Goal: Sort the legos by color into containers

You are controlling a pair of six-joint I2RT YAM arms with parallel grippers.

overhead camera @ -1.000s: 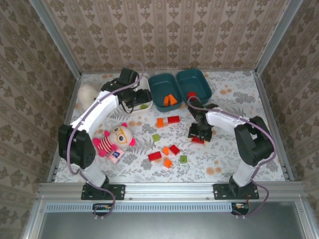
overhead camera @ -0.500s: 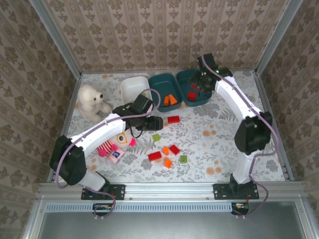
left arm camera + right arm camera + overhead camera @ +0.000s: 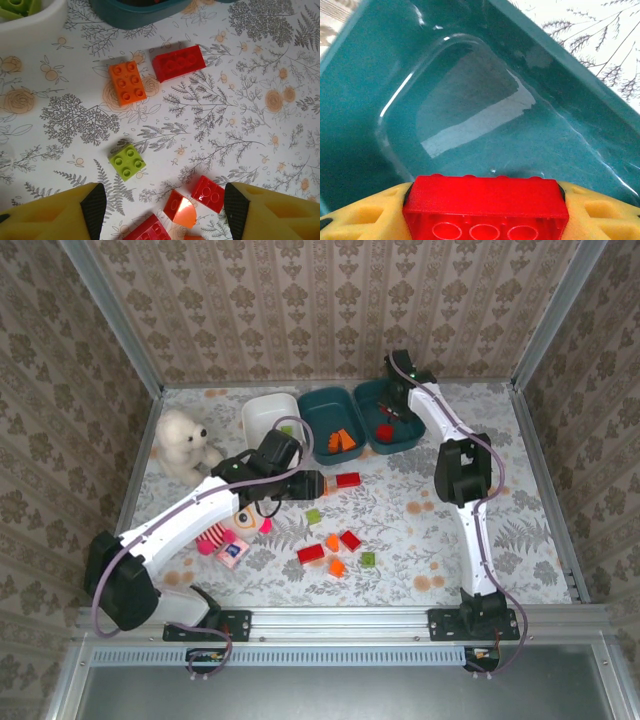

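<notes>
My right gripper (image 3: 394, 406) hangs over the right teal container (image 3: 410, 420), shut on a long red lego (image 3: 485, 206) above its bare floor (image 3: 470, 95). Another red lego (image 3: 384, 430) lies in that container. The middle teal container (image 3: 322, 415) holds orange legos (image 3: 345, 439). In the white container (image 3: 262, 418) lie green legos (image 3: 17, 6). My left gripper (image 3: 312, 485) is open and hovers over the loose legos with nothing between its fingers. Below it lie an orange brick (image 3: 127, 82), a red brick (image 3: 178, 62), a green brick (image 3: 127, 161) and a small red brick (image 3: 210, 189).
A white teddy bear (image 3: 183, 443) sits at the left, and a striped pink doll (image 3: 222, 530) lies under my left arm. More loose bricks (image 3: 337, 566) lie in the middle near the front. Metal rails border the table.
My left gripper left the white container and came out over the loose bricks. My right gripper carried the red lego from the table up over the right teal container.
</notes>
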